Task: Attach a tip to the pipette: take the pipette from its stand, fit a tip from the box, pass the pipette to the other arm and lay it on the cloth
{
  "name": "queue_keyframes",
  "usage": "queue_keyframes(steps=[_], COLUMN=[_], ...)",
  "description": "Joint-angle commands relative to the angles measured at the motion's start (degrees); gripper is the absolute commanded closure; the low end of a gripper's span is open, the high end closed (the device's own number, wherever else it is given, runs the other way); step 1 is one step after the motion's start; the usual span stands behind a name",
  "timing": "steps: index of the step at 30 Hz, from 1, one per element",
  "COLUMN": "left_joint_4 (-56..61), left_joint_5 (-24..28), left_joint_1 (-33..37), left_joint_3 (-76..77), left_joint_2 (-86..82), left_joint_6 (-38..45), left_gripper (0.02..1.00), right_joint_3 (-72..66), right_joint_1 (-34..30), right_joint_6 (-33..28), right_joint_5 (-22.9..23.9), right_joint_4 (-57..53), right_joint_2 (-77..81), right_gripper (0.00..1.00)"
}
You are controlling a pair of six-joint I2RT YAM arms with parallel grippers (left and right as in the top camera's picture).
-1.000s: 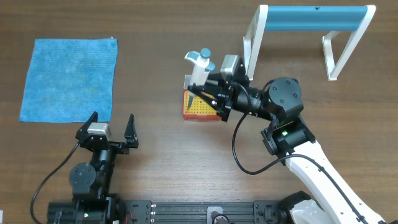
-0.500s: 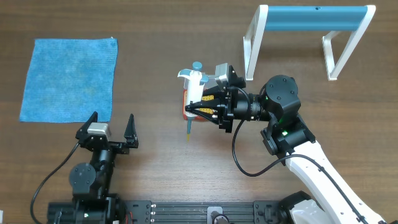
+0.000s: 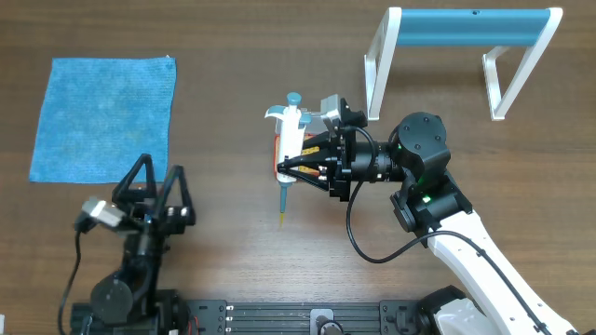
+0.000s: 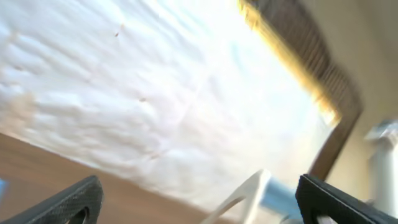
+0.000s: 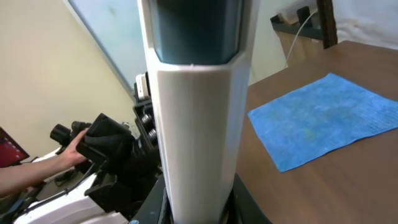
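A white pipette (image 3: 291,140) with a blue cap hangs tilted with a yellow tip (image 3: 282,207) on its lower end. My right gripper (image 3: 287,166) is shut on its body, over the orange tip box (image 3: 277,151), which it mostly hides. In the right wrist view the pipette (image 5: 199,124) runs up the middle, with the blue cloth (image 5: 329,118) beyond it. The blue cloth (image 3: 104,119) lies flat at the far left. My left gripper (image 3: 158,186) is open and raised near the cloth's near right corner, tilted upward; its fingertips (image 4: 74,202) hold nothing.
The white stand with a blue bar (image 3: 466,37) is at the far right, and part of it shows in the left wrist view (image 4: 249,193). The left arm (image 5: 112,149) appears beyond the pipette in the right wrist view. Bare brown table lies between the two grippers.
The right gripper lifted the pipette out of the tip box with a yellow tip on it and shifted it left. The left arm rose and turned its gripper.
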Motion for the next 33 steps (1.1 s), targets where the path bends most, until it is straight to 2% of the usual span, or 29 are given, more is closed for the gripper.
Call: queue_keyframes(steps=[1, 3, 8, 10, 13, 17, 20, 21, 24, 26, 29, 33], left_joint_4=[6.32, 8.17, 7.08, 2.91, -2.14, -2.05, -1.22, 0.7, 7.56, 11.58, 15.52, 22.21], left_joint_5=[-2.78, -2.93, 4.28, 7.98, 17.03, 35.63, 52.65, 60.35, 70.84, 73.42, 73.44, 73.42], left_joint_1=[-0.2, -0.2, -0.2, -0.2, -0.2, -0.2, -0.2, -0.2, -1.4, -3.19, -6.78, -11.61], left_joint_3=[-0.04, 0.02, 5.16, 8.9, 16.15, 27.87, 35.98, 39.15, 43.04, 44.19, 44.28, 44.28], left_joint_2=[-0.24, -0.24, 2.08, 5.03, 12.72, 29.22, 41.16, 46.36, 54.01, 57.24, 60.7, 64.02], left_joint_6=[-18.86, -22.14, -25.27, -27.3, -27.47, -27.43, -27.45, -27.43, -27.52, -27.74, -27.69, -27.67], left_gripper=[0.023, 0.023, 0.02, 0.023, 0.02, 0.025, 0.023, 0.023, 0.023, 0.023, 0.023, 0.023], right_joint_3=[1.42, 1.42, 1.42, 1.42, 1.42, 1.42, 1.42, 1.42, 1.42, 1.42, 1.42, 1.42], right_joint_1=[-0.17, -0.17, -0.17, -0.17, -0.17, -0.17, -0.17, -0.17, -0.17, -0.17, -0.17, -0.17], right_joint_6=[1.31, 1.31, 2.67, 2.84, 2.82, 2.82, 3.58, 5.2, 8.09, 11.54, 19.06, 25.81], right_joint_5=[-2.05, -2.78, -4.7, -4.87, -4.94, -5.27, -5.97, -5.95, -5.95, -5.9, -5.92, -5.79], right_joint_4=[0.33, 0.33, 0.33, 0.31, 0.33, 0.33, 0.33, 0.35, 1.11, 2.78, 6.99, 10.71], right_joint_2=[-0.57, -0.55, -0.52, -0.52, -0.52, -0.52, -0.52, -0.52, -0.52, -0.52, -0.52, -0.52], right_gripper=[0.923, 0.923, 0.923, 0.923, 0.923, 0.923, 0.923, 0.923, 0.923, 0.923, 0.923, 0.934])
